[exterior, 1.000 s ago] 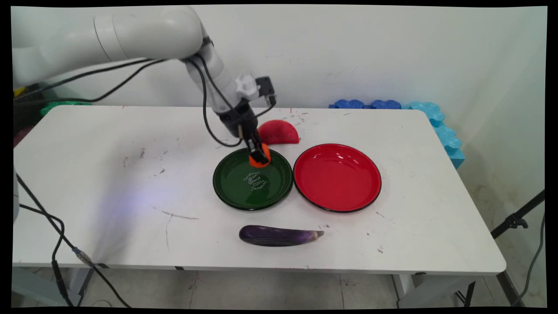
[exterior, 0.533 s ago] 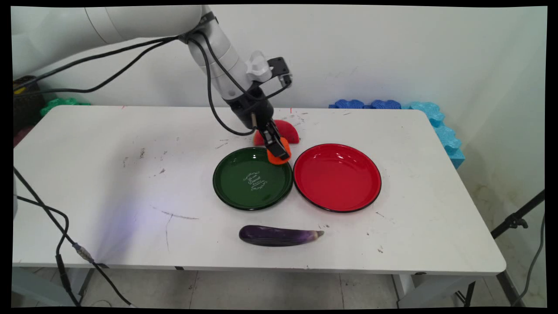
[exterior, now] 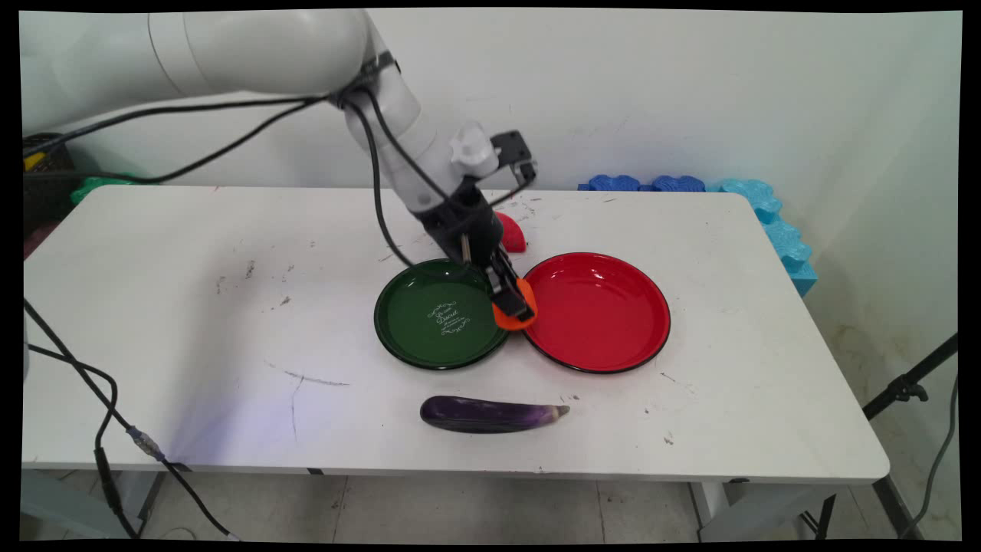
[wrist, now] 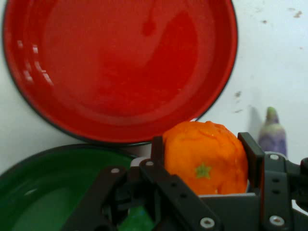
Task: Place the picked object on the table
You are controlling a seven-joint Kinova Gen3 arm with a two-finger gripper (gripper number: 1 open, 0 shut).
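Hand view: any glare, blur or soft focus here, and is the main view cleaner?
Hand view: pale glare streaks on the red plate; orange fruit fairly crisp; eggplant tip soft. Main view: sharp, with small highlights on the green plate and a faint shadow under the eggplant.

orange fruit (wrist: 207, 159), red plate (exterior: 605, 337), green plate (exterior: 418, 337)

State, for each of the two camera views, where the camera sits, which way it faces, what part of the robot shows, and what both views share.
Main view: fixed above the table's near side, looking down across it at the wall; shows the white arm and gripper.
Hand view: on the hand, looking along the gripper down at the table; shows its black linkage and fingers.
Shared: orange, red plate, green plate, eggplant.
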